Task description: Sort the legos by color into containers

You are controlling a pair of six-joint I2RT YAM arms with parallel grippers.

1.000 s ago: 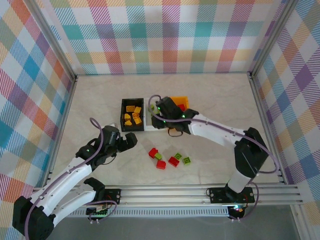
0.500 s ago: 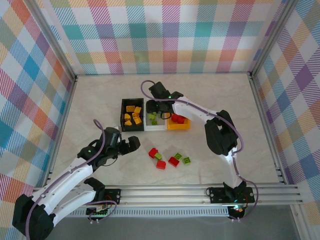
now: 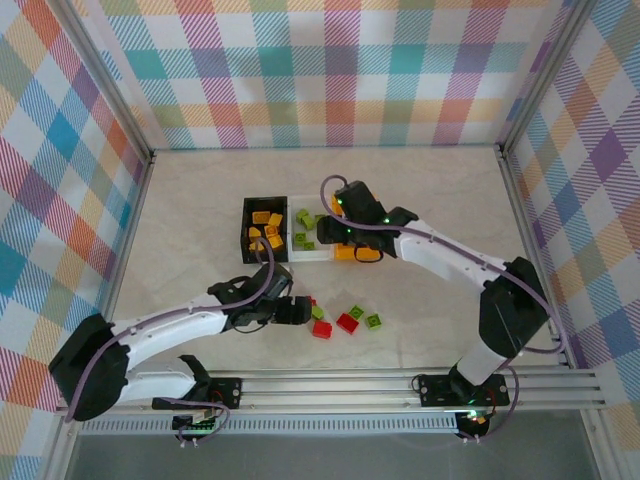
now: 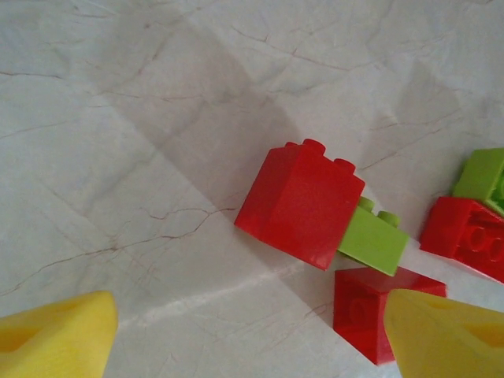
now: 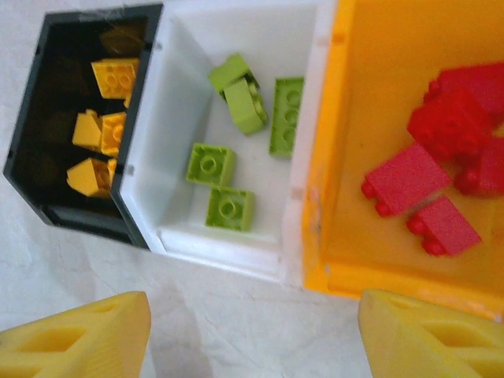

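Legos [image 3: 340, 318]: glossy studded red and lime bricks, loose on table [image 3: 200, 200], bare marble around. Others sorted: yellow in black bin [image 5: 47, 157], lime in white bin [image 5: 189, 94], red in orange bin [image 5: 331, 157]. Left gripper [image 4: 248, 315], right gripper [image 5: 253, 315]: spread wide, empty.

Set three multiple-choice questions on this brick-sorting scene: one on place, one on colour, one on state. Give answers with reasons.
1. Which bin stands in the middle? A black B white C orange
2. Bricks in the black bin are? A red B green C yellow-orange
3. The left gripper jaws are? A open above loose bricks B shut on a brick C shut on a bin
Answers: B, the white bin has a bin on each side; C, yellow-orange bricks lie there; A, its fingertips stand wide apart, gripping nothing.
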